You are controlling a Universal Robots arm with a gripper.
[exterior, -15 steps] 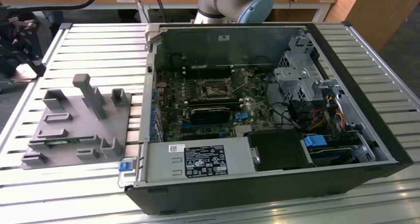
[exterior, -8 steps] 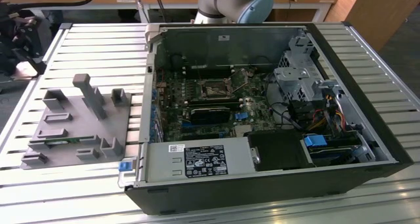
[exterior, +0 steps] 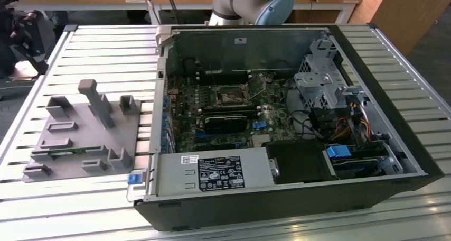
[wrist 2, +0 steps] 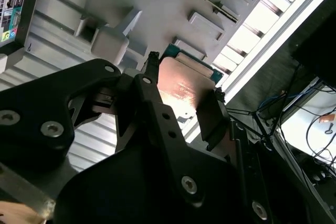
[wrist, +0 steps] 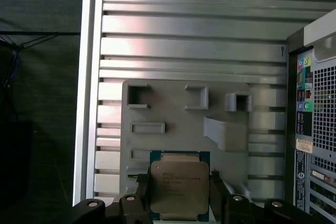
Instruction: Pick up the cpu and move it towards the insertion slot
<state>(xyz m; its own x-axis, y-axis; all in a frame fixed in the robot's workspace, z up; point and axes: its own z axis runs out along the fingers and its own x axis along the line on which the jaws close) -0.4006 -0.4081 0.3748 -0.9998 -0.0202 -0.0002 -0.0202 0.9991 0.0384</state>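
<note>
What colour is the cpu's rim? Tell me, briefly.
Green, framing a silvery metal top. The cpu shows best in the first wrist view.

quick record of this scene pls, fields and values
gripper: shut on the cpu, one finger against each of two opposite edges
cpu: flat, silvery top showing in the first wrist view, over the grey tray
grey tray: lying on the slatted table, beside the computer case
insertion slot: inside the open computer case, framed by a metal bracket
</note>
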